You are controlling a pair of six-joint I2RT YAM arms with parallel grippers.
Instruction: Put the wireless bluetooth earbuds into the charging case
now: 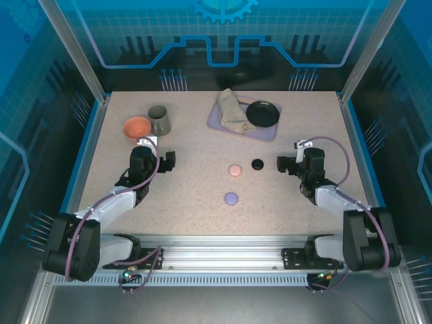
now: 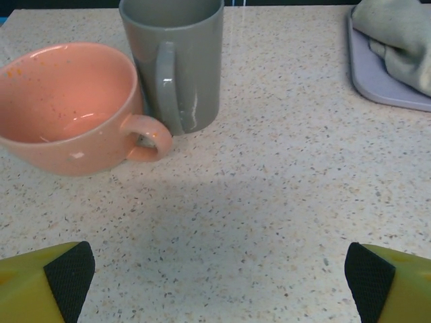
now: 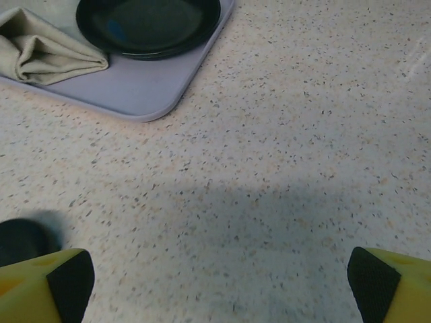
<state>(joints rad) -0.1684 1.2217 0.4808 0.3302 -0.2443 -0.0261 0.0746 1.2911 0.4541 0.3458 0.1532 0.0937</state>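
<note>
— Jaws status requested, both arms.
— Left gripper [image 2: 219, 272] and right gripper [image 3: 222, 276] recorded as spread wide, nothing held. Black case [image 3: 20, 239] lies just beside the right jaws. Pink case [image 1: 235, 171] and lilac case [image 1: 231, 198] lie between both sets. The earbuds are too small to be resolved.
— Handling?
— Judged light, smooth and slippery. A pinch across the stem is advised.

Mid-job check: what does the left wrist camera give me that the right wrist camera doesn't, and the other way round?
Left wrist, not right: a pink cup beside a grey mug. Right wrist, not left: a black dish and, at the lower left, part of a black round case. Both: the lilac tray, the beige cloth on it, and speckled tabletop.
</note>
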